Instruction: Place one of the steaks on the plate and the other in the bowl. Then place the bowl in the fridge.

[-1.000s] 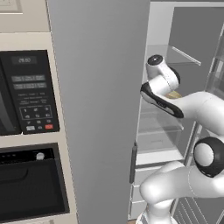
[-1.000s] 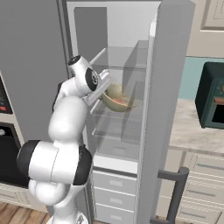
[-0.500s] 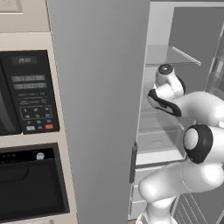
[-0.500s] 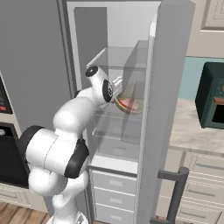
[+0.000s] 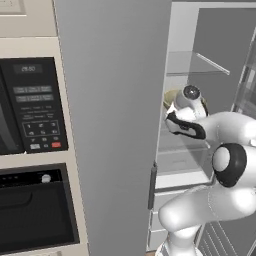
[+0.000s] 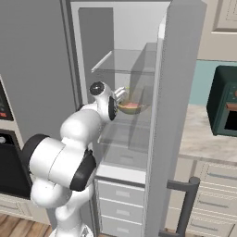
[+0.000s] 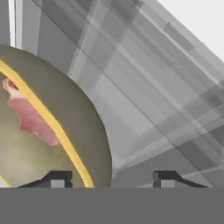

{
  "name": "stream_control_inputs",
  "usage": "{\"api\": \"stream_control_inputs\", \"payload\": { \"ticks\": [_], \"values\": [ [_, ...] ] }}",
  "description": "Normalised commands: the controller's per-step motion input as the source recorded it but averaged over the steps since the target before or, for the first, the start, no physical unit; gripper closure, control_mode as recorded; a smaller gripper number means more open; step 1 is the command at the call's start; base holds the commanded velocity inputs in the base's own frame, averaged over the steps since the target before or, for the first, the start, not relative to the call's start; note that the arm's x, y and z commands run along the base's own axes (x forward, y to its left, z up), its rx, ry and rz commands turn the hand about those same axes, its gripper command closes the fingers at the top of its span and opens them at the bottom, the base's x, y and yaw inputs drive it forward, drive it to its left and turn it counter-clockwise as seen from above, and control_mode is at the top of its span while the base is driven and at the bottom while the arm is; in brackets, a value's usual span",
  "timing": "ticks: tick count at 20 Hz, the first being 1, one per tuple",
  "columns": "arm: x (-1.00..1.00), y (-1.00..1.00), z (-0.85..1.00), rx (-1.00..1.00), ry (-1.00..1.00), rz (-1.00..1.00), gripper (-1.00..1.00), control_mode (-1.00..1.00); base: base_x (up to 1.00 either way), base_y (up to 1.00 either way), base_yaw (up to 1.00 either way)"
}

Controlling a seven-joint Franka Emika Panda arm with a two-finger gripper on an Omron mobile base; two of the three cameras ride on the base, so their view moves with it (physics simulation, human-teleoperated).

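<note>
I see the white arm reaching into the open tall grey steel fridge (image 6: pixel 180 92), its hand at the middle glass shelf (image 6: pixel 125 134). On that shelf sits the round yellowish-olive bowl with its pale rim (image 6: pixel 132 107); in the left base view the bowl (image 5: pixel 172 97) peeks out at about ten o'clock from the wrist. Inside the bowl lies the pale pink raw steak (image 7: pixel 33 118), resting against the darker inner wall just under the rim; in the right base view I catch a pink patch of it (image 6: pixel 131 106) above the bowl's edge.

In the hand view the two-finger gripper (image 7: pixel 111 179) stands with its jaws spread wide, straddling the bowl's rim: one fingertip (image 7: pixel 57 178) over the inside, the other (image 7: pixel 166 178) outside over the shelf. I see a gap between each tip and the rim, so the jaws clamp nothing.

The bowl (image 7: pixel 52 131) fills the nine o'clock side of that view, glass shelving the rest.
</note>
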Motion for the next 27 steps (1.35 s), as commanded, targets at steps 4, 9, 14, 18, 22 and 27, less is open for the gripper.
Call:
{"api": "stream_control_inputs", "payload": {
  "ticks": [4,9,14,18,22,27],
  "values": [
    [-0.75,-0.32,0.75,-0.09,-0.18,0.32,-1.0,-1.0,0.0,0.0,0.0],
    [-0.91,-0.25,0.99,-0.15,-0.09,0.19,-1.0,-1.0,0.0,0.0,0.0],
    [-1.0,-0.2,0.94,-0.15,-0.07,0.07,-1.0,-1.0,0.0,0.0,0.0],
    [-1.0,-0.36,1.0,-0.11,-0.04,0.0,-1.0,-1.0,0.0,0.0,0.0],
    [-1.0,-0.44,0.9,-0.09,0.0,0.0,-1.0,-1.0,0.0,0.0,0.0],
    [-1.0,-0.37,0.66,-0.16,0.1,0.0,-1.0,-1.0,0.0,0.0,0.0]
  ]
}}
